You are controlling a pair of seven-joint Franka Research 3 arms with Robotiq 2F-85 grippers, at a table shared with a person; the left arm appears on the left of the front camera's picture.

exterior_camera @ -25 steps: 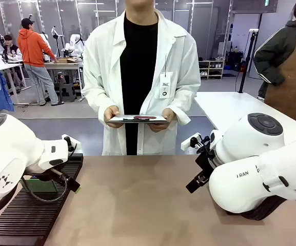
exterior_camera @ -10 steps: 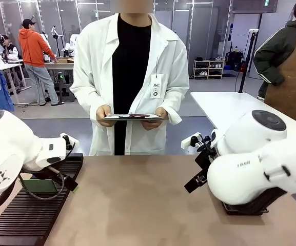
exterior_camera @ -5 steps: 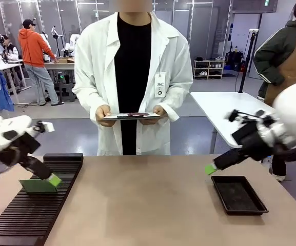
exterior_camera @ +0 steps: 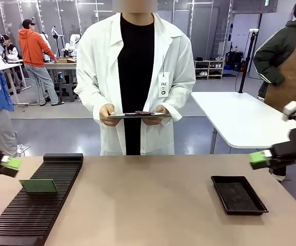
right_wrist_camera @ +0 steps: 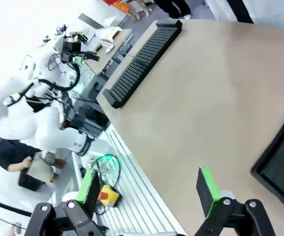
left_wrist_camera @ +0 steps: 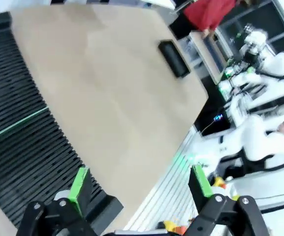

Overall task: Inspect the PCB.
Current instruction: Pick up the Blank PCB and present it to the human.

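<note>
Tan counter point(exterior_camera: 148, 205) runs bare and wide between the ribbed black rack point(exterior_camera: 30, 218) at its left edge and a shallow black tray point(exterior_camera: 238, 195) far across from the rack. The PCB point(exterior_camera: 38, 185) stands on edge in a slot of the rack. My left fingers point(exterior_camera: 10, 163) hover just off the rack's outer side, near the PCB but apart from it, spread wide and empty. My right fingers point(exterior_camera: 261, 158), beyond the tray and well away from the rack, are also spread wide, holding nothing.
</note>
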